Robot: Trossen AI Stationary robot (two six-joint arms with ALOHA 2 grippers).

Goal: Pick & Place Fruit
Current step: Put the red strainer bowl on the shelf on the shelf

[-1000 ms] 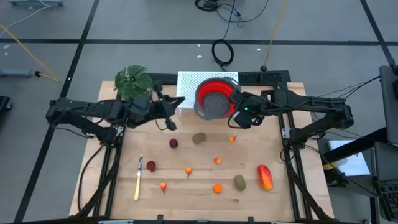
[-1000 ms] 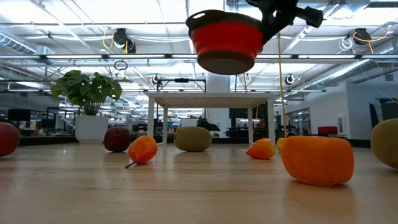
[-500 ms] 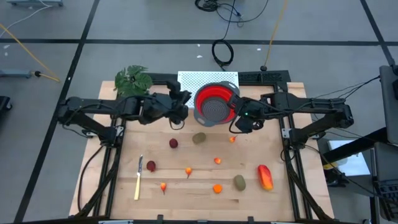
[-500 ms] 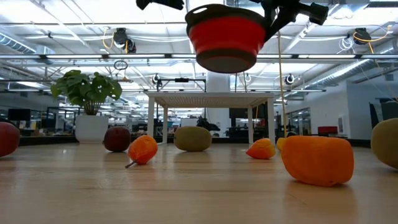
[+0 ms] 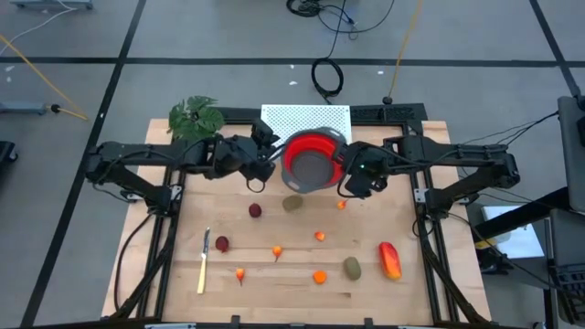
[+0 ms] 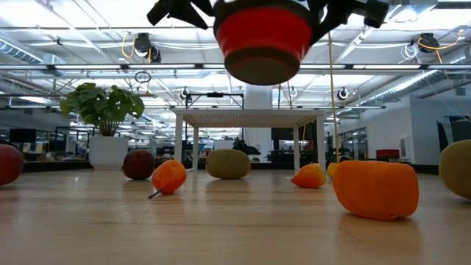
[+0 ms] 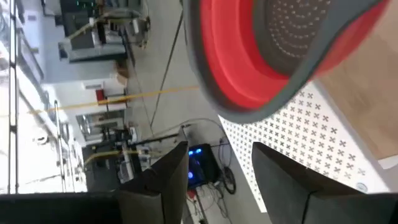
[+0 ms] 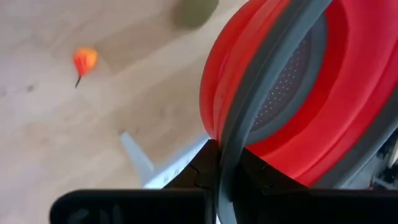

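Red colander [image 5: 311, 163] hangs in the air over the table's back, rim pinched by the right gripper [image 8: 219, 177]; left gripper [image 5: 266, 155], fingers spread, sits beside it. Fruit [image 5: 292, 203] lies scattered on the wood, none collected; next, probably, close the left gripper on the colander's left rim.

left arm [image 5: 146, 164]: dark, jointed segments, black cable along its links | right arm [image 5: 457, 160]: same dark build, small green light near the wrist | left gripper [image 7: 214, 180]: two flat dark fingers, squared tips | right gripper [image 8: 221, 171]: black angular finger blocks
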